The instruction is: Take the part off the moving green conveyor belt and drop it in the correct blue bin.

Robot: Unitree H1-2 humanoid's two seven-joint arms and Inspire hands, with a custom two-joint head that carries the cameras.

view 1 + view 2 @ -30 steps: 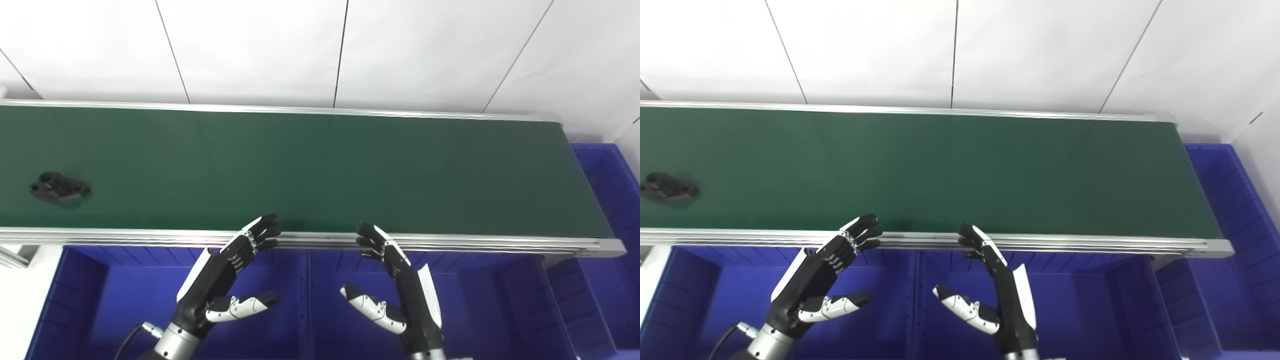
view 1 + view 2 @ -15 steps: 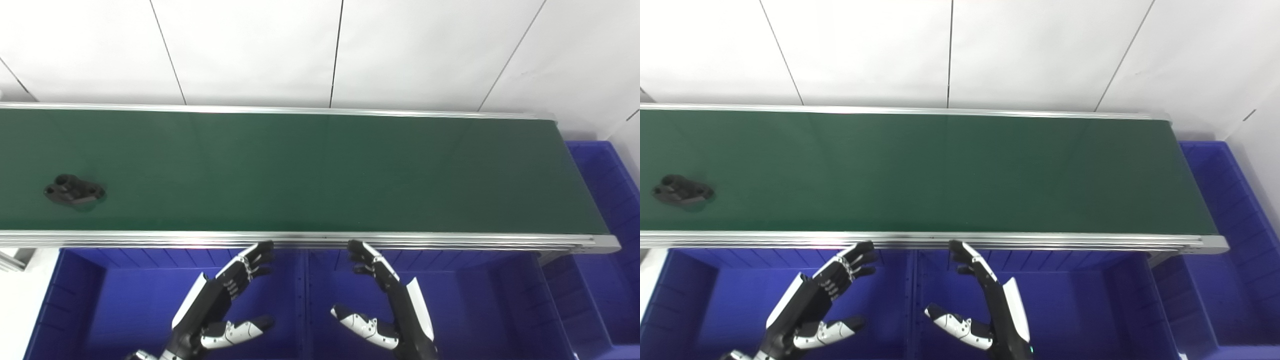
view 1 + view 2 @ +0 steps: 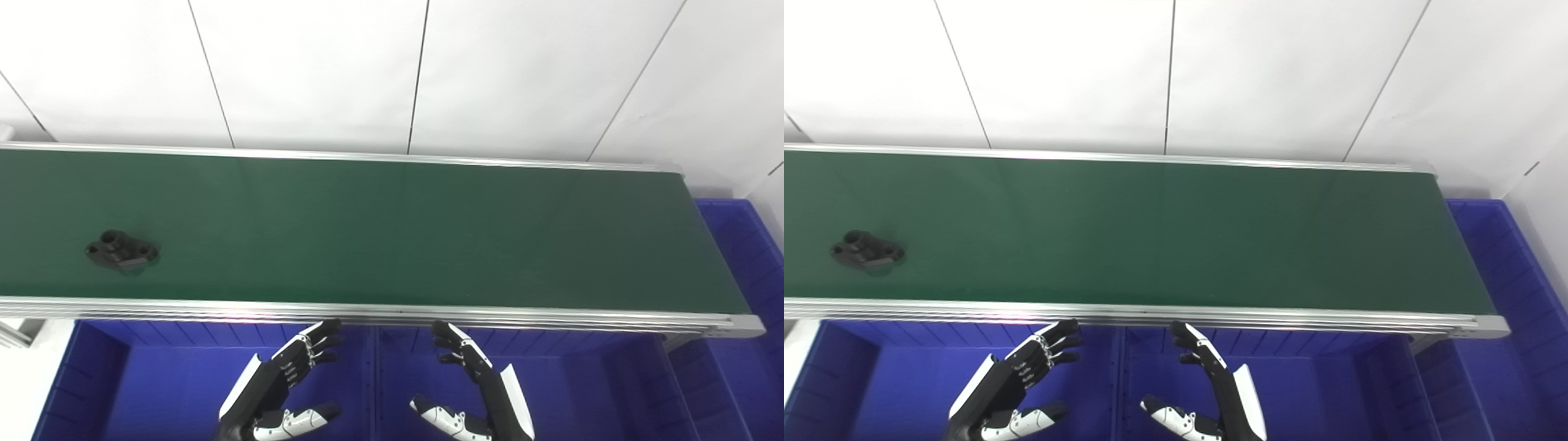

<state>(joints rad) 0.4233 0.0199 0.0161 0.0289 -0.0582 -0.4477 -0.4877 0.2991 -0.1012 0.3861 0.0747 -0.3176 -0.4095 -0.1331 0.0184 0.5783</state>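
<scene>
One black part (image 3: 122, 250) lies flat on the green conveyor belt (image 3: 392, 233) near its left end, well apart from both hands. Below the belt's near rail, the left hand (image 3: 278, 386) and the right hand (image 3: 474, 389) hover over the blue bins (image 3: 153, 380), fingers spread and released, palms facing each other, grasping nothing

Count, both eye views agree:
- Green conveyor belt (image 3: 392, 226): one
- Black part (image 3: 121, 252) on the belt: one, far left
- Blue bins: three in view; left bin (image 3: 153, 380) and middle bin (image 3: 582, 380) below the belt's near rail, side by side; end bin (image 3: 750, 257) past the belt's right end
- Robot hands: two, left hand (image 3: 278, 392) and right hand (image 3: 478, 392), fingers spread, nothing held
</scene>
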